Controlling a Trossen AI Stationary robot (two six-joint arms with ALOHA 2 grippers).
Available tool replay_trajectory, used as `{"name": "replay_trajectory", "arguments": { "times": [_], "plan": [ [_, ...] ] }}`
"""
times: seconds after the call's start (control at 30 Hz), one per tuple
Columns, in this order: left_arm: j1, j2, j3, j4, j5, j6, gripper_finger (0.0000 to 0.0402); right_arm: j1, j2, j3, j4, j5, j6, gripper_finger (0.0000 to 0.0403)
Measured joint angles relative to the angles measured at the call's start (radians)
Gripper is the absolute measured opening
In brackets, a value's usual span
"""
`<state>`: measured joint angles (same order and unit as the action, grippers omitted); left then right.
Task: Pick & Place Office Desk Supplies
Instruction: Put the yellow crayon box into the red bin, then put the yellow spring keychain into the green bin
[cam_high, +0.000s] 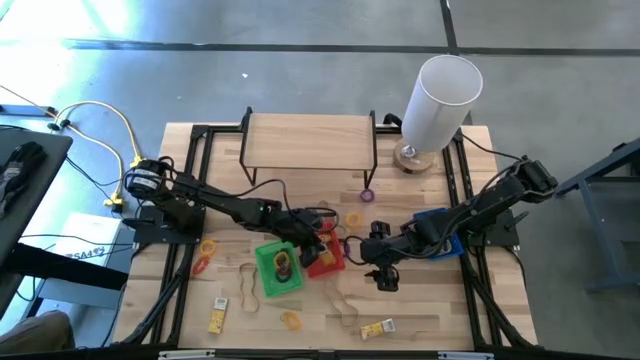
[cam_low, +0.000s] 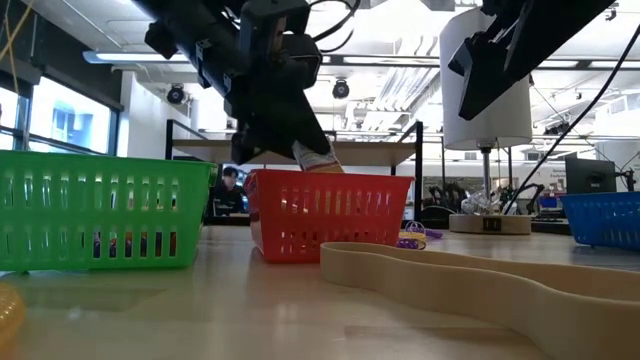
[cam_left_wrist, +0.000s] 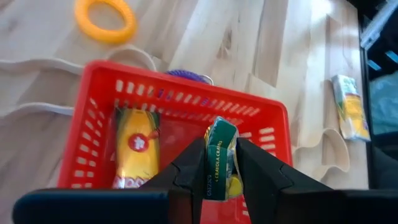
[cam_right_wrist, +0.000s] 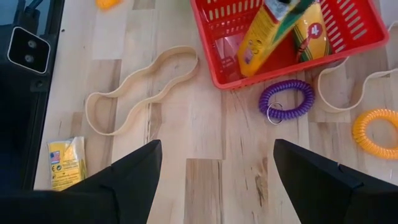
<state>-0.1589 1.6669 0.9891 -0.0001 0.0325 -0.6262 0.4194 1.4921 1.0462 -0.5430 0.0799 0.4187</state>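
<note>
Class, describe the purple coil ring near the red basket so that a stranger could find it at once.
Start at the red basket in the middle of the wooden table. Just outside its wall, flat on the wood, lies the purple coil ring. Unlike the orange coil ring beside it, it carries a small metal key ring; the tan rubber-band loops nearby are thin and smooth.

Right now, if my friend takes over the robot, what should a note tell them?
Left gripper: shut on a crayon packet, held over the red basket.
Right gripper: open, empty, hovering above bare table near the purple coil ring.
Done: one crayon packet already lies in the red basket; the green basket holds something too.
Left: release the held packet, then collect the loose things: the purple ring, the orange coil ring, the tan rubber band, and the yellow packet by the table edge.
</note>
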Motion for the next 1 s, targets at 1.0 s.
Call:
{"name": "replay_trajectory", "arguments": {
  "times": [1.0],
  "plan": [
    [-0.04,-0.139,0.0,-0.037,-0.205,0.45,0.0203,0.0,0.0,0.0,0.0,0.0,-0.002,0.0298]
  ]
}}
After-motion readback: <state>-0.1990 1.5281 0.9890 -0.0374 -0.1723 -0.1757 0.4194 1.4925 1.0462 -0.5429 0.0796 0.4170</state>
